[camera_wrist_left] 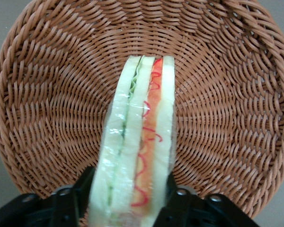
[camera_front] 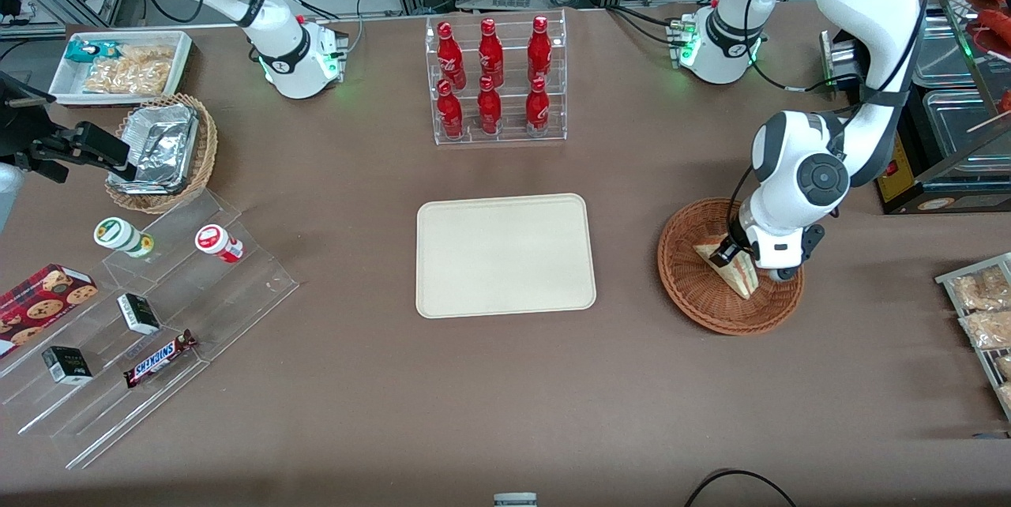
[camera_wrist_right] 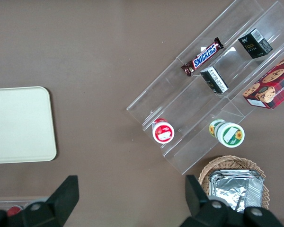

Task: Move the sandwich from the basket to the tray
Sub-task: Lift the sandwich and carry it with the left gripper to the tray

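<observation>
hand point(camera_wrist_left: 128, 201) grips sandwich point(camera_wrist_left: 137, 142) in basket point(camera_wrist_left: 47, 94) | brown table point(camera_front: 505, 396)

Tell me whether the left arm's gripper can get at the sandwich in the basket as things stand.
Yes, it seems so: the gripper is already down in the basket, a finger on each side of the sandwich, which stands on edge. Nothing blocks it.

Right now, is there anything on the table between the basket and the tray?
No. In the front view only bare brown table separates the basket from the tray. The gripper is down in the basket, jaws on either side of the sandwich.
</observation>
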You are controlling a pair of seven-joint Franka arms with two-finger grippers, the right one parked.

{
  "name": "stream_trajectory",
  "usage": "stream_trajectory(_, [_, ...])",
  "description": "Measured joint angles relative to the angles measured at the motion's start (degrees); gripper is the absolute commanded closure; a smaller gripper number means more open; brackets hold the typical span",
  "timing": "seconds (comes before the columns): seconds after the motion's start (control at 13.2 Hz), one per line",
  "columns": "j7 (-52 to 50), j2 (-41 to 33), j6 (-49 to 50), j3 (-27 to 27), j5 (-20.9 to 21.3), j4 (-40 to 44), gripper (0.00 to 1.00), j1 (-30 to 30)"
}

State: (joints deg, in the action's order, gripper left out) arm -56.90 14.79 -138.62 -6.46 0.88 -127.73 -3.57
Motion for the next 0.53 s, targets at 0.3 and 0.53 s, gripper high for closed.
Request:
stream_trajectory(0.3, [3.4,-0.2,3.2,-0.2,1.6,2.3,0.9,0.0])
stream_trajectory(0.53, [10.0,-0.9,14.3,-2.7,1.7,8.0,0.91,-0.1])
